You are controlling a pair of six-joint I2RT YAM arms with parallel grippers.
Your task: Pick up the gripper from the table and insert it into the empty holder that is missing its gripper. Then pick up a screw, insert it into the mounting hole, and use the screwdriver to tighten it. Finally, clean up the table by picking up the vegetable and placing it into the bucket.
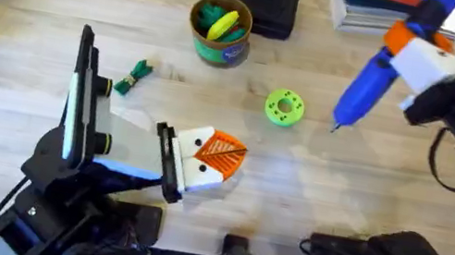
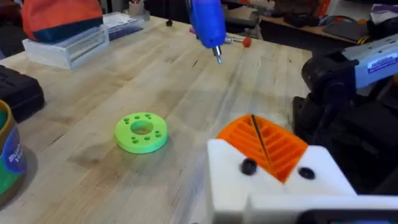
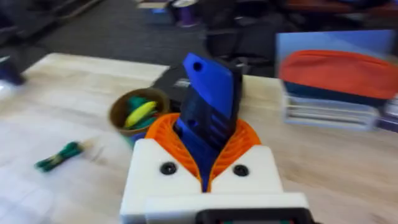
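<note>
My right fingers (image 3: 186, 140) hide the lower body of the screwdriver (image 3: 208, 106); its tip is out of that view. The bucket (image 2: 7, 158) is cut off at my left wrist view's edge. The vegetable (image 3: 59, 157) is blurred.

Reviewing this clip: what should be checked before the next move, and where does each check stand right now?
1. Bright blue pen-shaped screwdriver gripped by right tool: ok.
2. Left tool closed, its orange fingers together: ok.
3. Screw seated in mounting hole: cannot tell.
4. Small green leafy toy vegetable inside round yellow-green-rimmed bucket: not ok, it lies on the light wooden table.
</note>
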